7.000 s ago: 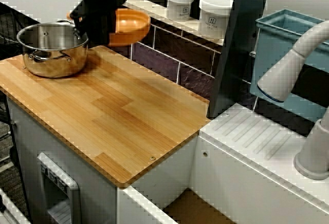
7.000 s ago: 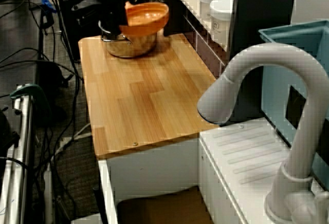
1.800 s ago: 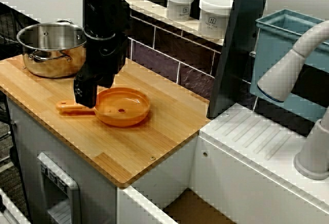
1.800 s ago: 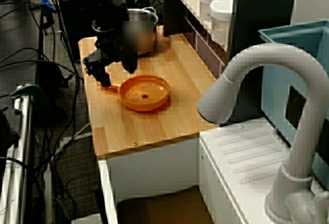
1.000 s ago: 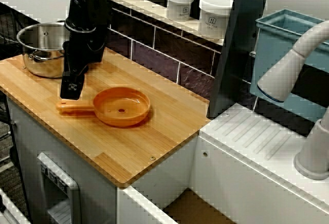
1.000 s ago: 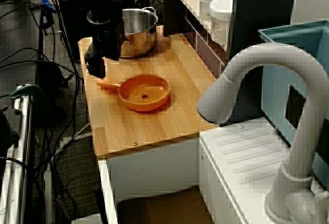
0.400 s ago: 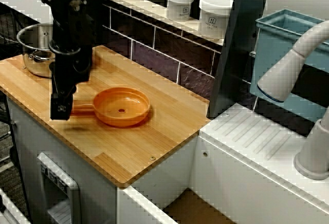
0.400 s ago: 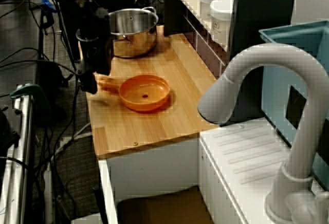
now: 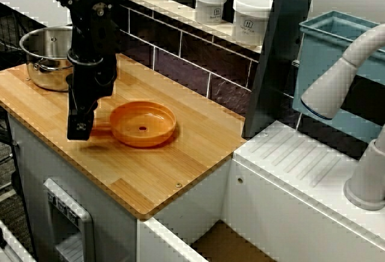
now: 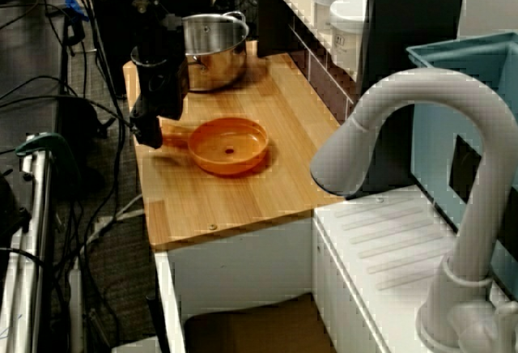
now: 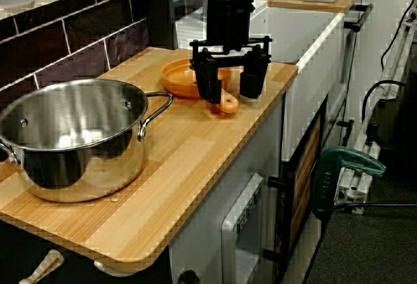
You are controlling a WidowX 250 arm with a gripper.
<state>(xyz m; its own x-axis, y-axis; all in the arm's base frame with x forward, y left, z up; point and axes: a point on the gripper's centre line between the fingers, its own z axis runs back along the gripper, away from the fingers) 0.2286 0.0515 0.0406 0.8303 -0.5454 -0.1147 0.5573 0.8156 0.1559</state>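
An orange toy pan lies flat on the wooden counter, its handle pointing toward the counter's front edge. My gripper hangs open right over the end of that handle. In the view from the pot end, the gripper has its two black fingers spread, with the handle tip just below and between them. Nothing is gripped. The view from the sink end shows the gripper at the pan handle, near the counter's edge.
A steel pot stands at the counter's far left end, seen big in the pot-end view. Two white jars sit on the tiled ledge. A grey faucet, white sink top and blue bin lie to the right.
The pan, held in the air by the pot earlier, now lies on the counter, let go. The gripper swung out past the handle end, then came back slightly toward it.
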